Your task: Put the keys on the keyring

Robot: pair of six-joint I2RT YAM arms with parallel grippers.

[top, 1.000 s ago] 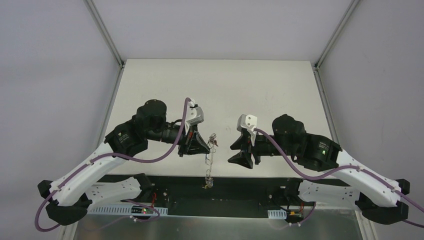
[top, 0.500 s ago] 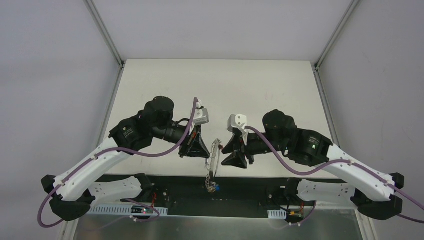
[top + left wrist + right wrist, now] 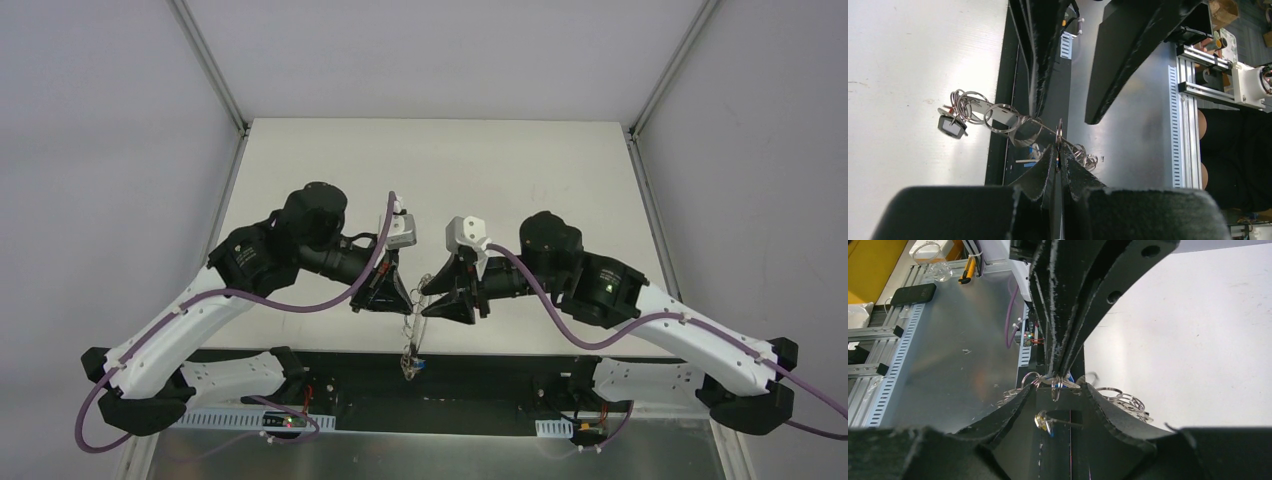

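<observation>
The keyring (image 3: pixel 414 330) is a thin silvery wire strung with small rings, hanging between the two grippers over the table's near edge. My left gripper (image 3: pixel 398 297) is shut on one of its small rings (image 3: pixel 1059 135), pinched at the fingertips (image 3: pixel 1050 165). My right gripper (image 3: pixel 438 296) is open, and its two fingers (image 3: pixel 1015 407) straddle the same ring (image 3: pixel 1055 389) without closing on it. A tiny key (image 3: pixel 1044 422) with a yellow and blue head hangs below, between the right fingers. It shows as a small cluster (image 3: pixel 411 366) in the top view.
The white table (image 3: pixel 440 180) stretches behind the grippers. A black strip (image 3: pixel 340 375) and a metal rail plate (image 3: pixel 1128 150) lie below the hanging keyring. A small dark tag (image 3: pixel 951 125) hangs at the wire's far end with more rings.
The right gripper has moved left until its open fingers straddle the keyring. The left gripper stayed nearly in place, still holding it, and the hanging wire swung slightly.
</observation>
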